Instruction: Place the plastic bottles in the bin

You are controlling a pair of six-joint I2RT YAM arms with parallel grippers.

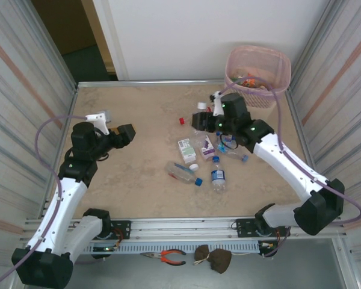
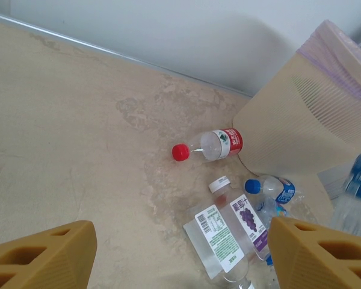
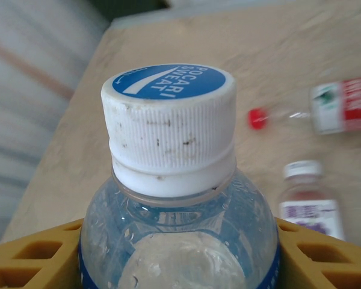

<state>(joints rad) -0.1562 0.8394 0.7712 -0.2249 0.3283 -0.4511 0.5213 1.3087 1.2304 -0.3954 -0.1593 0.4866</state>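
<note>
My right gripper (image 1: 200,119) is shut on a clear plastic bottle (image 3: 174,180) with a white cap and blue label, its yellow fingers (image 3: 30,259) against both sides. The bottle's cap (image 1: 203,107) sits a short way in front and left of the pink bin (image 1: 256,66). Several more plastic bottles lie mid-table: a red-capped one (image 2: 213,144), a square green-labelled one (image 2: 222,238), a purple-labelled one (image 1: 206,146) and blue-capped ones (image 1: 183,173). My left gripper (image 2: 180,265) hovers open at the left of the table (image 1: 125,133), holding nothing.
Corrugated metal walls close in the table (image 1: 138,102) on the left and right, with a white wall at the back. The bin (image 2: 307,126) holds some bottles. Pliers (image 1: 168,257) and a small brown thing (image 1: 213,259) lie below the front rail.
</note>
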